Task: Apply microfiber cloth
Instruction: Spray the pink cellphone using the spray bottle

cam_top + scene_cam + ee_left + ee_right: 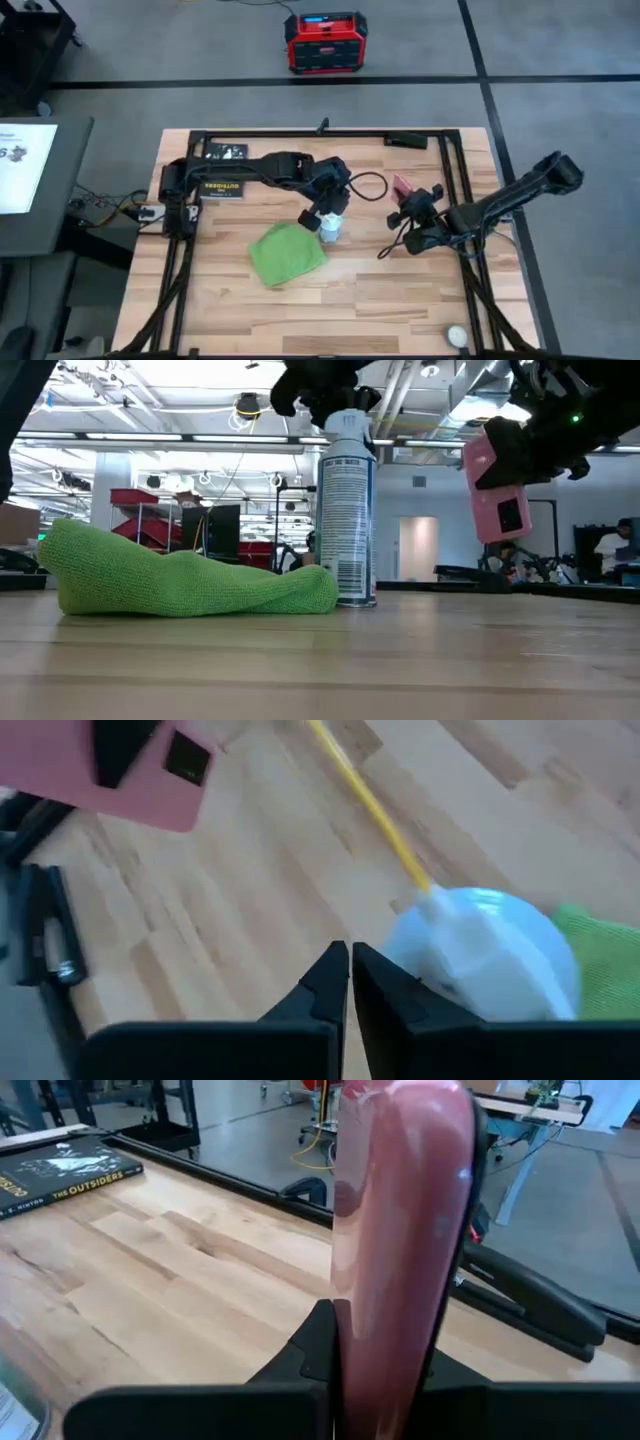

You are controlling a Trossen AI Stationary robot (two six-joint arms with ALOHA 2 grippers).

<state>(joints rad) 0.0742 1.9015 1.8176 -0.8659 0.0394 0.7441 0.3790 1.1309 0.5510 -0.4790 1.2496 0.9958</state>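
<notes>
The lime-green microfiber cloth (287, 254) lies crumpled on the table (400, 300), its right edge against the foot of a white and blue spray can (348, 510). The can stands upright with a yellow straw (370, 805) at its nozzle. My left gripper (350, 982) is shut, right at the can's top (480, 955). My right gripper (385, 1370) is to the can's right, shut on a pink phone (500, 490) held above the table. My left gripper has its shut fingers (325, 395) beside and over the can's top; whether they touch it I cannot tell. My right gripper pinches the pink phone's two broad faces between its two fingers, at the phone's end nearest the wrist (395, 1330). The phone sticks out beyond the fingers, lifted clear of the table.
A black book with yellow lettering (60, 1175) lies at the table's far left, under my left arm. Black frame rails (455, 160) run along the far and right sides. A small white round object (456, 335) sits at the near right corner.
</notes>
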